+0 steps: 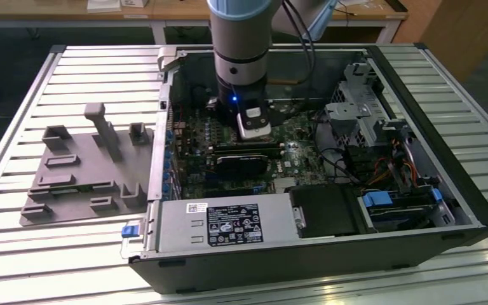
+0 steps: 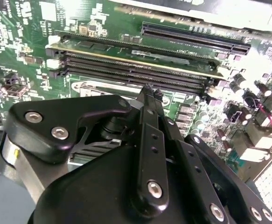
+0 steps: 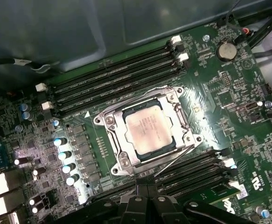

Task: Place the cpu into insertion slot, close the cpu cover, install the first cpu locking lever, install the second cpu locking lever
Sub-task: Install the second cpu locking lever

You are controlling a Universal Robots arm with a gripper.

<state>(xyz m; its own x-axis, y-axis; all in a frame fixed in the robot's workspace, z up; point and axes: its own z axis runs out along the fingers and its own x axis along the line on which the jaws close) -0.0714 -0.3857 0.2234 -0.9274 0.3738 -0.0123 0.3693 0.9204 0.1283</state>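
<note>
Black linkage plates of the end effector [image 2: 147, 95] crowd the second wrist view, its two fingers pressed together into one narrow tip, nothing held between them. That tip sits just short of the long black memory slots [image 2: 140, 70] on the green motherboard [image 2: 28, 42]; whatever lies under the tip is hidden by the end effector's own body.

In the first wrist view the fingertips barely enter the picture, and the board beyond them lies open. The cpu [image 3: 147, 128] sits flat in the insertion slot [image 3: 118, 164], and the cpu cover [image 3: 180, 123] is down around it, framing its dull silver top. A thin locking lever [image 3: 173, 161] runs slantwise along the socket's edge nearest the end effector; whether it is hooked I cannot tell.

In the exterior view the arm [image 1: 241, 44] reaches straight down into the open computer case [image 1: 312, 254], which stands on the slatted tabletop [image 1: 23, 260] beside a grey fixture [image 1: 83, 171]. The socket is hidden behind the arm's wrist.
</note>
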